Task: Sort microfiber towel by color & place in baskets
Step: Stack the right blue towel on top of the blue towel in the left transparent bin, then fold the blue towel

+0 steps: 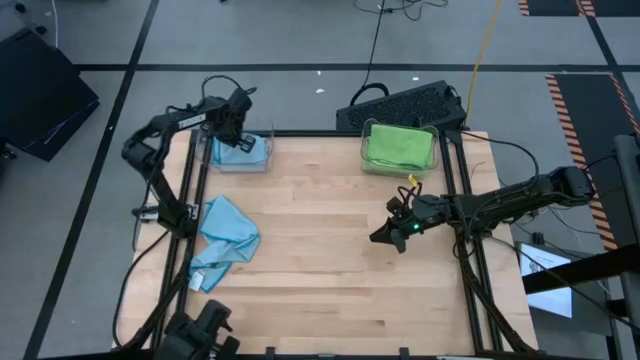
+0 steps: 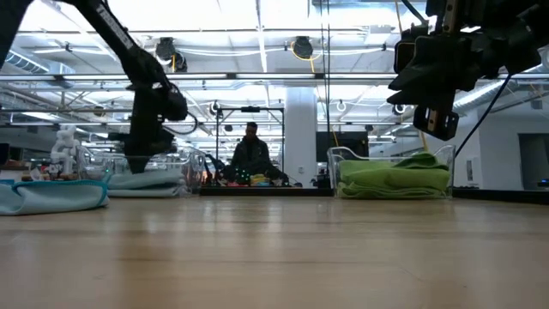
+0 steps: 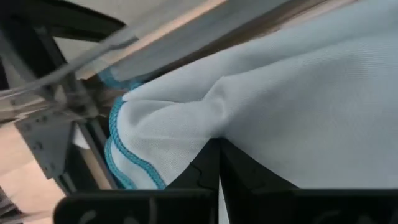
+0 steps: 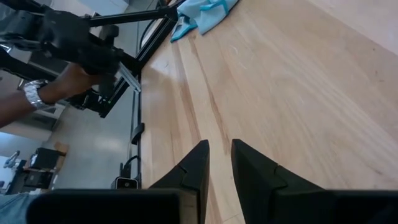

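Observation:
A light blue towel (image 1: 242, 152) lies in the clear left basket (image 1: 266, 163) at the table's far left, and my left gripper (image 1: 232, 128) stands over it, pointing down, shut at the cloth (image 3: 292, 99). A second light blue towel (image 1: 225, 240) lies crumpled on the table near the left edge. A green towel (image 1: 398, 145) fills the clear right basket (image 1: 364, 158) at the far right. My right gripper (image 1: 386, 236) hovers above the bare wood right of centre, its fingers (image 4: 198, 163) a narrow gap apart with nothing between them. My left gripper comes at the towel in the basket from above, its shut fingertips at a raised fold (image 3: 214, 115) near the towel's darker stitched edge (image 3: 124, 158). The crease runs straight into the tips. The rest of the towel lies slack in the basket.
A black keyboard (image 1: 400, 100) sits just beyond the table's far edge behind the green towel's basket. A person's hand with a wristwatch (image 4: 37, 99) shows past the table's near edge, and a person (image 2: 251, 154) sits in the room behind. Bare wood spans the table's middle and near half.

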You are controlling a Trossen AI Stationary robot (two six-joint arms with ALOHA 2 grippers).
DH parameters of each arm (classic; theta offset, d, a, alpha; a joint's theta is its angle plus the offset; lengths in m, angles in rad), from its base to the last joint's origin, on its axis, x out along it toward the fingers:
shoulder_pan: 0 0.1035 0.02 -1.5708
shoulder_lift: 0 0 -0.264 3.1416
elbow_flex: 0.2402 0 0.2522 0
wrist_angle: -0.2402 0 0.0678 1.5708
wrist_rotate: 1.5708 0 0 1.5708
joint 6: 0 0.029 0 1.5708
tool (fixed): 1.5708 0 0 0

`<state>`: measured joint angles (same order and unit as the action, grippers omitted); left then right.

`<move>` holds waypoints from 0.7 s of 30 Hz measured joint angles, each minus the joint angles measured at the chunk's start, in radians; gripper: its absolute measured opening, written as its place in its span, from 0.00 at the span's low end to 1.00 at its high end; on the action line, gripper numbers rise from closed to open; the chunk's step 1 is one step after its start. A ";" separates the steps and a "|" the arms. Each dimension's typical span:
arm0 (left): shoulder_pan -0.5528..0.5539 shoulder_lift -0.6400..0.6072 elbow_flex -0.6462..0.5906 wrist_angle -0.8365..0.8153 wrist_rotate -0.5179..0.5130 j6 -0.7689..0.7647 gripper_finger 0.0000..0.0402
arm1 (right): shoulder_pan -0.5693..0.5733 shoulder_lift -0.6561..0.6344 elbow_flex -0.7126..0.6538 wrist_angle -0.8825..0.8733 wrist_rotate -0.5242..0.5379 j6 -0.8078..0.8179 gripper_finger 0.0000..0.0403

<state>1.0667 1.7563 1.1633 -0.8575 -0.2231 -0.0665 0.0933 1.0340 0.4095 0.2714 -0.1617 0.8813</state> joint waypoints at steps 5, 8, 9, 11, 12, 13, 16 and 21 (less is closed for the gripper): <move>0.000 0.049 0.000 0.005 -0.014 -0.017 0.01 | 0.000 0.000 0.000 0.000 -0.015 0.011 0.15; -0.002 0.035 0.000 -0.007 -0.006 -0.005 0.01 | 0.000 0.000 0.000 0.000 -0.028 0.023 0.15; -0.002 0.022 0.000 -0.016 -0.006 -0.004 0.02 | 0.000 0.000 0.000 0.001 -0.028 0.023 0.15; -0.003 -0.022 0.000 -0.025 -0.007 -0.003 0.02 | 0.000 0.000 0.000 0.000 -0.028 0.021 0.15; -0.003 -0.047 0.000 -0.026 -0.007 -0.003 0.01 | 0.000 0.000 0.000 0.001 -0.028 0.017 0.15; -0.003 -0.077 0.000 -0.028 -0.007 -0.004 0.01 | 0.000 0.000 0.000 0.000 -0.028 0.009 0.15; -0.011 -0.179 0.001 -0.035 0.022 -0.021 0.01 | 0.000 0.000 0.000 0.000 -0.027 -0.019 0.15; -0.063 -0.353 0.001 -0.100 0.094 -0.062 0.05 | 0.000 0.000 0.000 0.001 -0.027 -0.015 0.15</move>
<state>1.0041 1.4035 1.1641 -0.9570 -0.1288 -0.1286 0.0937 1.0340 0.4095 0.2720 -0.1890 0.8660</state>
